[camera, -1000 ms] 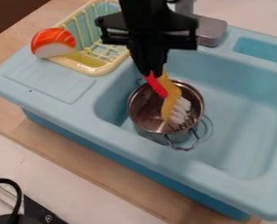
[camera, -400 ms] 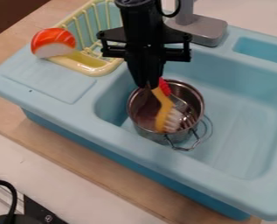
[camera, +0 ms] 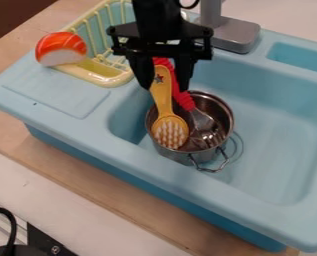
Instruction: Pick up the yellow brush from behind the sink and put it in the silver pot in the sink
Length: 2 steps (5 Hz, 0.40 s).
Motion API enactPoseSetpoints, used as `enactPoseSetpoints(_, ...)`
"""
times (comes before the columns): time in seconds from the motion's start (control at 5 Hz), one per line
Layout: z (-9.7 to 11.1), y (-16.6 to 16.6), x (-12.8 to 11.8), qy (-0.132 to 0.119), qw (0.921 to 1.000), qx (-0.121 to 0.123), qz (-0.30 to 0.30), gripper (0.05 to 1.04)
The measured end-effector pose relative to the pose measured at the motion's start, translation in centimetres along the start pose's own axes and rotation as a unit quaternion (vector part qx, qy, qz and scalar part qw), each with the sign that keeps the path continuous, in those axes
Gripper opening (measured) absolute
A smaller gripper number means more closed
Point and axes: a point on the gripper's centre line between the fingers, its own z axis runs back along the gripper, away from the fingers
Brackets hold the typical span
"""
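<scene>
Brush (camera: 163, 102) stands head-down in the pot (camera: 181, 156) in the sink (camera: 274, 145), its handle beside a red-handled utensil (camera: 183, 99) between the gripper's (camera: 165, 87) parted fingers — a tight spot where slow, straight moves, fingers wide, should spare both from snagging.

Table (camera: 94, 183): light wood grain, set beneath a blue sink unit (camera: 147, 172). Near left: off-white surface (camera: 74, 215) alongside, with a curved black cable (camera: 14, 215) and dark panel (camera: 40, 237) at the corner. Far left: plain dark brown area (camera: 10, 15), nature undetermined. Far right: pale, smooth surface (camera: 287, 12). Lighting: diffuse, shadows soft.
</scene>
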Motion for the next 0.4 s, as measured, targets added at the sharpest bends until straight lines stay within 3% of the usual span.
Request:
enactPoseSetpoints(0.2, 0.19, 0.2, 0.05, -0.002, 1.0, 0.006, 0.004, 0.993)
enactPoseSetpoints(0.4, 0.92, -0.42, -0.15, -0.014, 0.9999, 0.003, -0.01, 0.997)
